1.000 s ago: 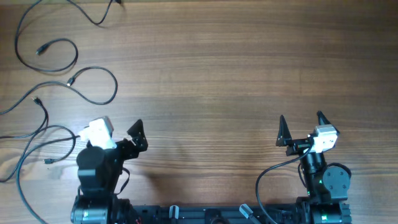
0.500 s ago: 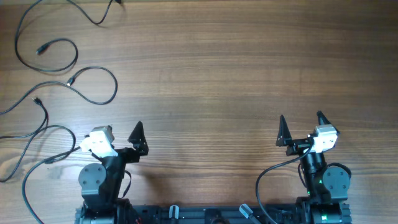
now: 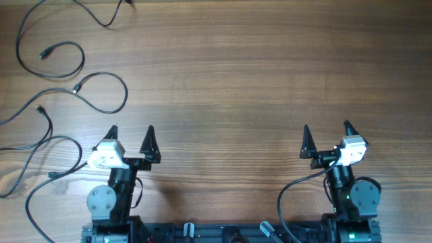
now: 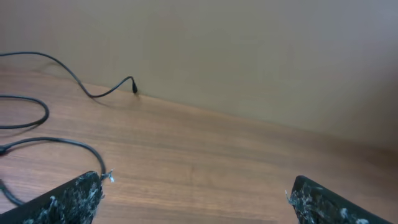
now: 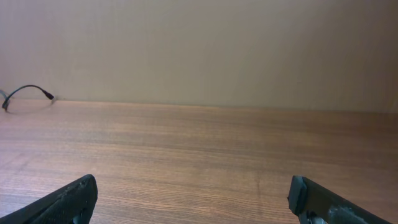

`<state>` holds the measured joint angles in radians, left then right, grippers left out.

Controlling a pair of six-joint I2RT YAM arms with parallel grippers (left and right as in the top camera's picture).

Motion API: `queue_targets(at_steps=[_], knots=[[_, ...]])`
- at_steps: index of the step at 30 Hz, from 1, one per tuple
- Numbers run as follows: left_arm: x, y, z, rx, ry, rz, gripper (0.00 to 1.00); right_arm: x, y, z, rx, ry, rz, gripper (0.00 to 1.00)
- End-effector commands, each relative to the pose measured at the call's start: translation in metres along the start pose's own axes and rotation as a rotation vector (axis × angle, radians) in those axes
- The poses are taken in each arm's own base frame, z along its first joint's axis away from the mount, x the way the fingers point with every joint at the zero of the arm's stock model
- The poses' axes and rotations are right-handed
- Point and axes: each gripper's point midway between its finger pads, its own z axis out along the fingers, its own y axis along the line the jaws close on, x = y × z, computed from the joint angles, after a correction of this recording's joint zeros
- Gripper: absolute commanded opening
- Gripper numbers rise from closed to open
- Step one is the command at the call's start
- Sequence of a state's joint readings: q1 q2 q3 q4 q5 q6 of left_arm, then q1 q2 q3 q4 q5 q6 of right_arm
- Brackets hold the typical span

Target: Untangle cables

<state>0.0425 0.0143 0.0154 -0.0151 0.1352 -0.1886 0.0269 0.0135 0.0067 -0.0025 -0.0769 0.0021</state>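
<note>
Several thin black cables lie spread in loose loops over the far left of the wooden table, each with small plug ends, apart from one another. Some show in the left wrist view, and one plug end shows far left in the right wrist view. My left gripper is open and empty at the near left, just right of the cables. My right gripper is open and empty at the near right, far from them.
The wooden table runs to a plain wall at the back. The arm bases and a thicker black arm cable sit at the near edge.
My left gripper has rolled and tilted up, still pointing ahead, and both its fingers now show, spread open. The right arm and the cables have not moved.
</note>
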Motion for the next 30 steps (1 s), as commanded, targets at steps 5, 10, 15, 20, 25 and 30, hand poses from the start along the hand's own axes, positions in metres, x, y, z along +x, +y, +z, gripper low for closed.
queue_targets(at_steps=[5, 10, 15, 20, 25, 30], knots=[[0.008, 0.032, -0.003, -0.180, 0.016, 0.067, 1.00, -0.002, -0.004, -0.001, 0.019, -0.011, -0.002, 1.00], [0.002, 0.048, -0.007, -0.275, -0.013, 0.072, 1.00, -0.002, -0.004, -0.001, 0.019, -0.011, -0.002, 1.00], [0.007, 0.035, -0.004, -0.209, 0.016, 0.159, 1.00, -0.002, -0.004, -0.001, 0.019, -0.011, -0.002, 1.00], [0.008, 0.033, -0.003, -0.193, 0.021, 0.159, 1.00, -0.002, -0.004, -0.001, 0.019, -0.011, -0.002, 1.00], [0.009, 0.029, -0.002, -0.170, 0.027, 0.166, 1.00, -0.002, -0.004, -0.001, 0.019, -0.011, -0.002, 1.00], [0.014, 0.017, -0.001, -0.100, 0.048, 0.208, 1.00, -0.002, -0.004, -0.001, 0.019, -0.011, -0.002, 1.00]])
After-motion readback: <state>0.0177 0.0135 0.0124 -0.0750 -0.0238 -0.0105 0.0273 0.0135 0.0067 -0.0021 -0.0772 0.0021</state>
